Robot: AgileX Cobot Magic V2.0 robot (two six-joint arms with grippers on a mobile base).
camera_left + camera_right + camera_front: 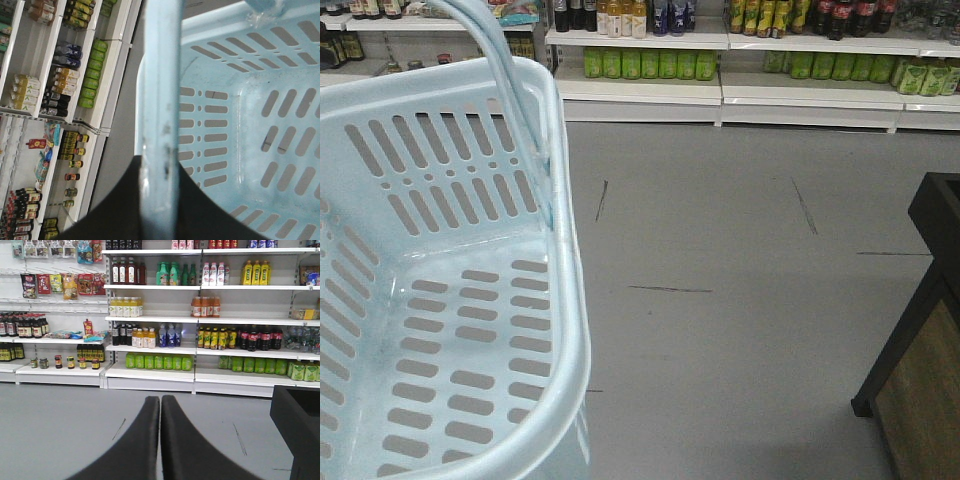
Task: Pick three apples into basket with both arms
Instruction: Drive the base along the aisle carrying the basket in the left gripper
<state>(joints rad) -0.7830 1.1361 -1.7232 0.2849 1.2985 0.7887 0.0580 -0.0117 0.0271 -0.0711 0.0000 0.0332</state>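
Basket (555, 250): light blue, slotted, at front-left of the exterior view, held off the grey floor (720, 250); slotted base in plain sight.
Handle (160, 100): hoop raised, runs straight up through the left wrist view.
Left gripper (160, 167): clamped on the handle, one black finger pressed to each side.
Right gripper (160, 400): fingers (145, 430) closed together with only a hairline gap, holding nothing, facing the drink shelves (150, 320).
Right side: dark wood-panelled unit (930, 330) on the floor, well apart from the basket.
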